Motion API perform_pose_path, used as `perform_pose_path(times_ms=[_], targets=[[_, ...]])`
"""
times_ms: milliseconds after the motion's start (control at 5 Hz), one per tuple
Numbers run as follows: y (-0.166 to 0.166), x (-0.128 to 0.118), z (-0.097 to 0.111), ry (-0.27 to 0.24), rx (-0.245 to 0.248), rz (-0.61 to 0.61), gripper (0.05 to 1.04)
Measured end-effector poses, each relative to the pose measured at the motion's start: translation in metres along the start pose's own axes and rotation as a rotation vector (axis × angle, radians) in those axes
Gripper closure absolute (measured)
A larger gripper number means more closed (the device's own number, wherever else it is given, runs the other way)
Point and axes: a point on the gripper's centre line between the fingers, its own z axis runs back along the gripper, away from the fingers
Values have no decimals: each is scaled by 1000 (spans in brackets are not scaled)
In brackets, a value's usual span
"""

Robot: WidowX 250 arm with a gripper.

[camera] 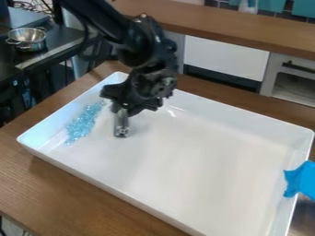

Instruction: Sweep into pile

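1. Cam view: end effector over white tray, closed on grey tool, which hangs nr upright just R of blue beads.
2. Beads lie in loose strip along tray's L end, stragglers at lower tip.
3. Step in hand, my guess: gather strip. Set tool's edge flat to tray floor, outside strip's tip; short, slow strokes inward along its length. Light pressure; lift btwn strokes. Too fast = scatter; too high = rides over beads.
4. Tray on wood tabletop; metal colander upper L, contents unclear.
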Motion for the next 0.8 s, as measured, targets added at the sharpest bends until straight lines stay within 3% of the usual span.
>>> perform_pose_path(times_ms=[400,600,800], targets=[[31,-8,6,8,-27,2,735],[25,-9,32,-9,-105,24,735],[-4,-11,72,-44,-224,8,735]])
